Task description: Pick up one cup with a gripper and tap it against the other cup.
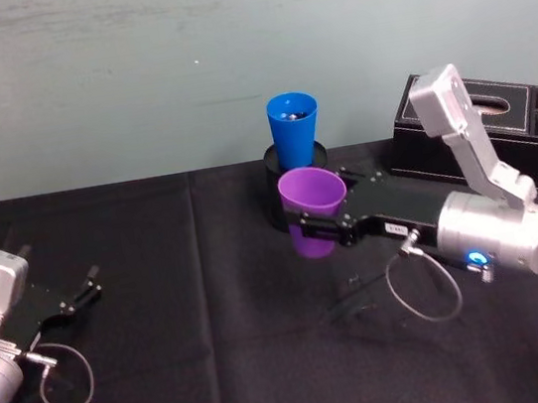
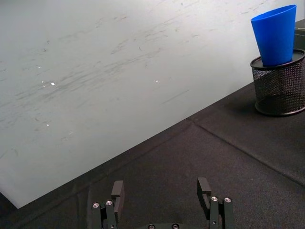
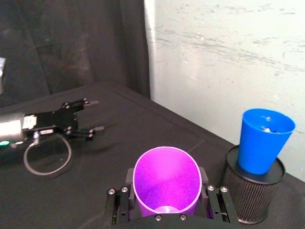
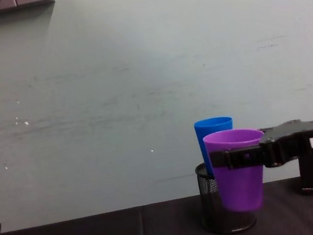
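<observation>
Pinching the purple cup (image 1: pixel 309 201), the right gripper (image 1: pixel 320 224) could topple the blue cup (image 1: pixel 294 128) from its mesh holder (image 3: pixel 250 200) by tapping hard; left gripper (image 1: pixel 86 290) rests spread.

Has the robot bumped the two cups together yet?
Done: the right gripper grips the smooth purple plastic tumbler clear of the black table. In hand: it hangs beside the bright blue plastic tumbler on the black mesh holder, a gap between. Left: the tap. The left gripper lies open far left.
</observation>
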